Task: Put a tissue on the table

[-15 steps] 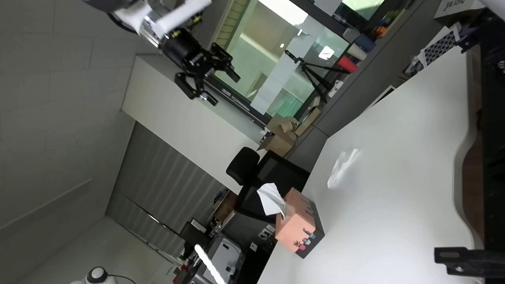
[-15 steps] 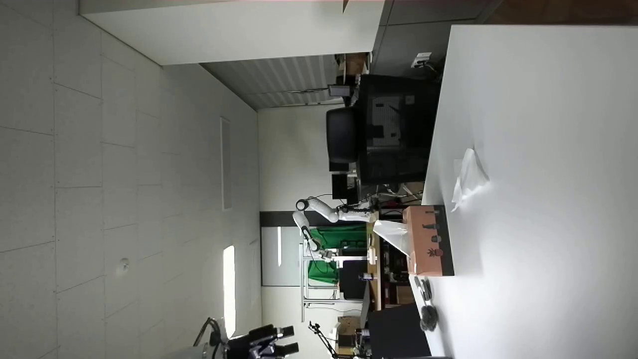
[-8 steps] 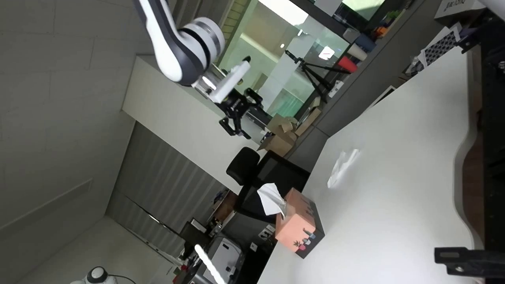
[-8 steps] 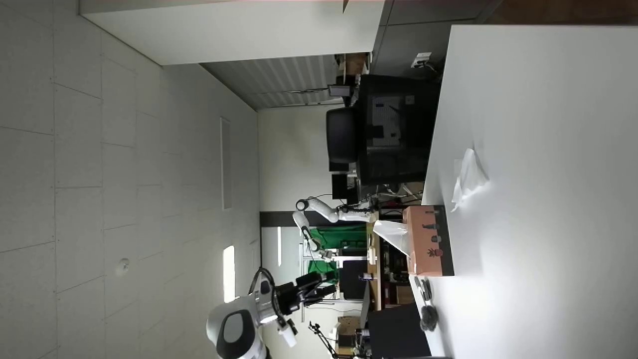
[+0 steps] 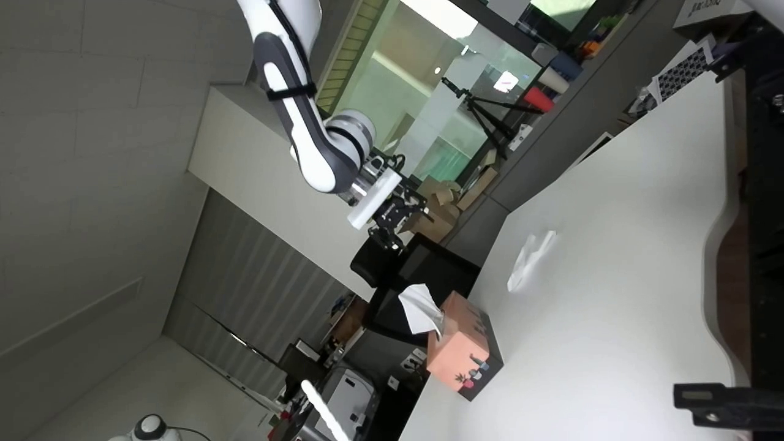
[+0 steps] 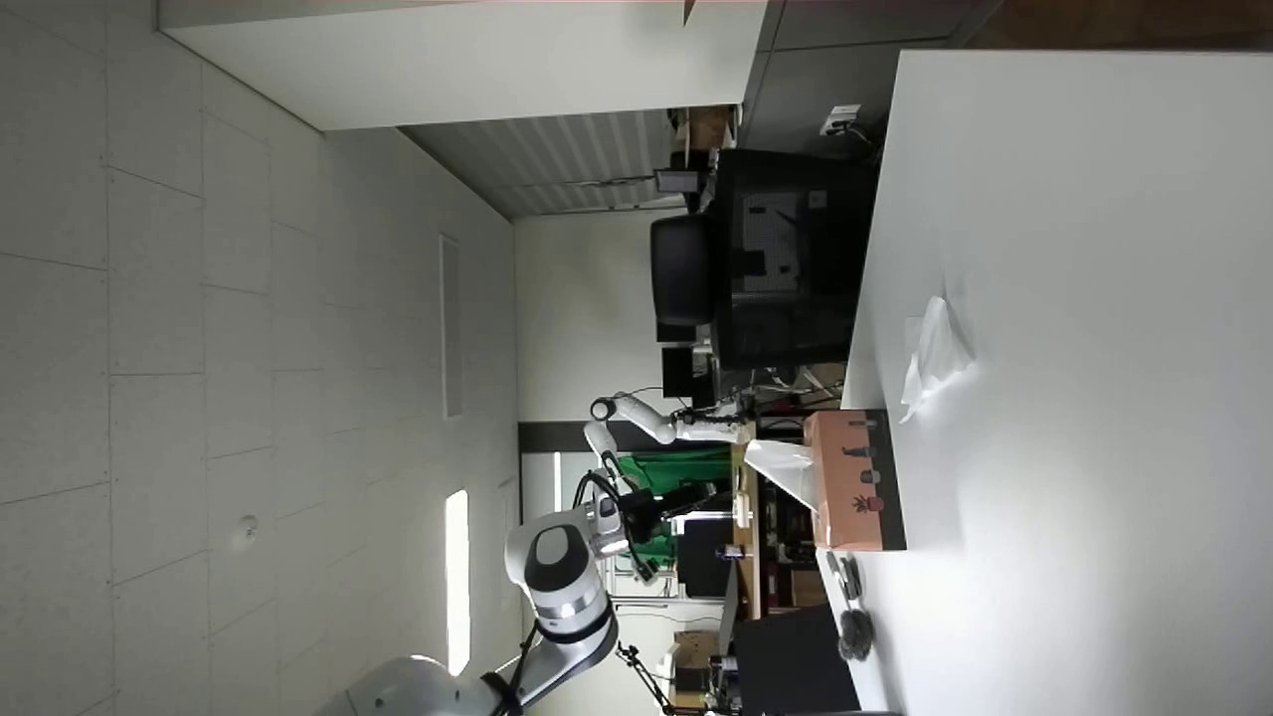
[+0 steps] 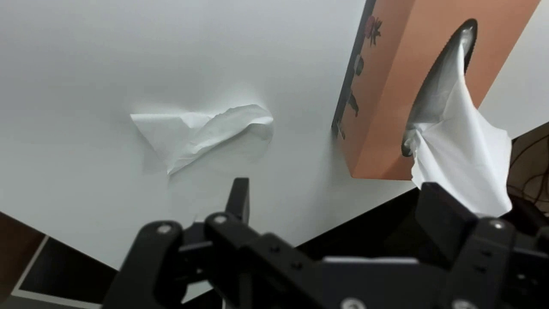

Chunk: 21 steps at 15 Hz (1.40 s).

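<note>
A pink-orange tissue box [image 5: 456, 352] stands near the edge of the white table [image 5: 625, 318]; it also shows in an exterior view [image 6: 855, 487] and the wrist view [image 7: 388, 141]. A white tissue [image 5: 419, 311] sticks out of its slot, also in the wrist view [image 7: 467, 154]. A loose crumpled tissue [image 6: 937, 353] lies on the table beside the box, also in the wrist view [image 7: 193, 133]. My gripper [image 5: 414, 231] is open and empty, in the air apart from the box. In the wrist view my gripper [image 7: 336, 188] has its right finger overlapping the sticking-out tissue; contact cannot be told.
A black chair [image 6: 776, 259] stands beyond the table edge. Small dark objects [image 6: 853, 634] lie on the table past the box. A black bracket [image 5: 723, 404] is at the table's side. Cardboard boxes [image 5: 432, 223] and a tripod [image 5: 484, 113] are behind.
My arm has swung down and in from farther away, bringing the open gripper closer to the tissue box in both exterior views. The box and both tissues have not moved.
</note>
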Each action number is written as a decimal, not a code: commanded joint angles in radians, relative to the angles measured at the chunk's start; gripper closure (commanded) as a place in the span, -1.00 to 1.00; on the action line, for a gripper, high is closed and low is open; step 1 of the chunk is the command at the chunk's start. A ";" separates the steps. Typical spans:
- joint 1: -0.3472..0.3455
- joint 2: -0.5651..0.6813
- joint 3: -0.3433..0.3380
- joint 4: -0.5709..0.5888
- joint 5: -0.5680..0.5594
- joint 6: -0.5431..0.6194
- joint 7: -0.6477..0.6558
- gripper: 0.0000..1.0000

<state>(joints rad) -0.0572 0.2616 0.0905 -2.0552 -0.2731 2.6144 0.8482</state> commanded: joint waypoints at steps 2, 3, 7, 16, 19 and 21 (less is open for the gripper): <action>0.166 0.247 -0.119 0.309 0.095 -0.089 0.201 -1.00; 0.178 0.283 -0.122 0.356 0.147 -0.105 0.213 -1.00; 0.197 0.294 -0.126 0.349 0.233 -0.092 0.145 -1.00; 0.195 0.309 -0.126 0.378 0.239 -0.103 0.155 -1.00; 0.208 0.336 -0.173 0.443 0.235 -0.102 0.227 -1.00; 0.213 0.356 -0.201 0.494 0.246 -0.130 0.271 -1.00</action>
<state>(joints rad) 0.1374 0.5766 -0.0634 -1.6589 -0.0498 2.5259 1.0427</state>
